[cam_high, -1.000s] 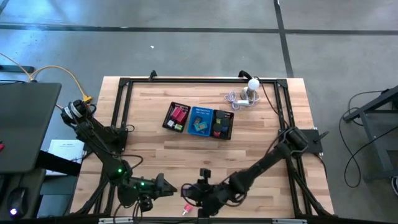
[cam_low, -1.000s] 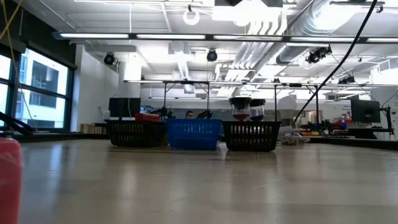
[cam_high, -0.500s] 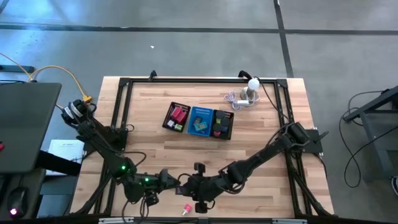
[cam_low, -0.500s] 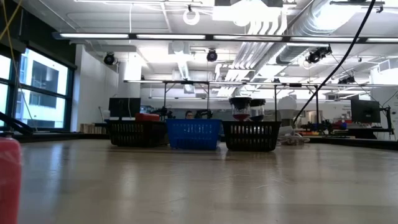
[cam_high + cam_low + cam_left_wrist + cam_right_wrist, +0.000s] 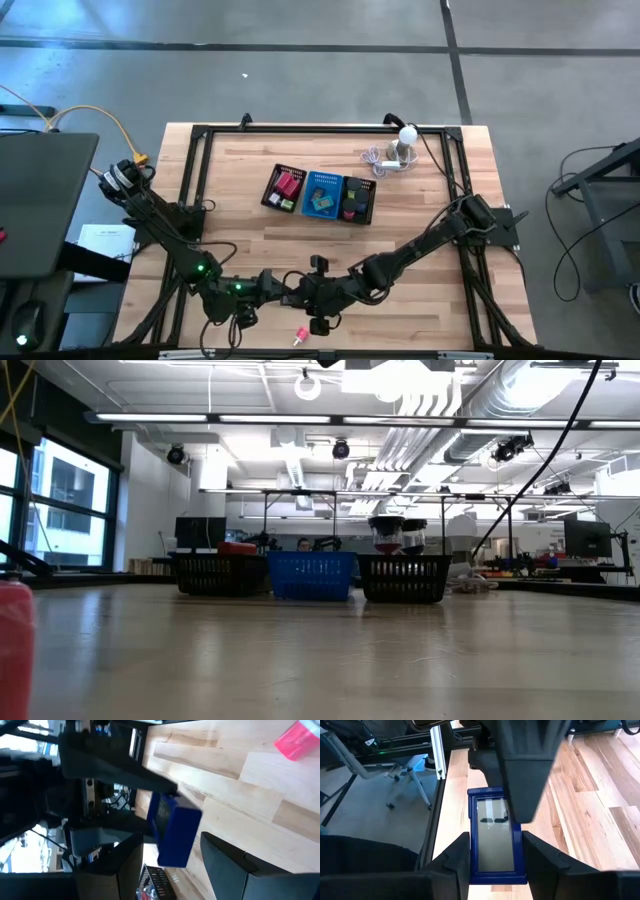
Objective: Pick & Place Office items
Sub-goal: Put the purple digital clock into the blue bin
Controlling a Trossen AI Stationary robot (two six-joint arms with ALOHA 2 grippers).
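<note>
A blue block with a clear window (image 5: 495, 820) hangs above the table near its front edge, and my right gripper (image 5: 496, 838) is shut on it. My left gripper (image 5: 172, 841) faces it, open. Its fingers stand on either side of the block's far end (image 5: 177, 837); whether they touch it I cannot tell. In the high view the two grippers meet, left (image 5: 281, 287) and right (image 5: 302, 291), and hide the block. A pink piece (image 5: 300, 335) lies on the table by the near edge and shows in the left wrist view (image 5: 296, 740). My right gripper pinches the blue block by its two long sides (image 5: 472, 855) between the two fingers. The fingers slant down from the table's right and lie along the block. The block is lifted clear of the table, and its far end reaches out between my left gripper's fingers.
A black mesh tray with a blue middle section (image 5: 320, 193) holds several small coloured pieces at the table's far middle and shows in the low view (image 5: 312, 577). A white ball-topped gadget with cable (image 5: 404, 142) stands at the far right. A black frame (image 5: 200, 180) borders the table.
My right gripper has risen and gone from beside the pink piece at the near edge toward the far edge and my left gripper. My left gripper has swung a little toward the right one. The pink piece has stayed on the table.
</note>
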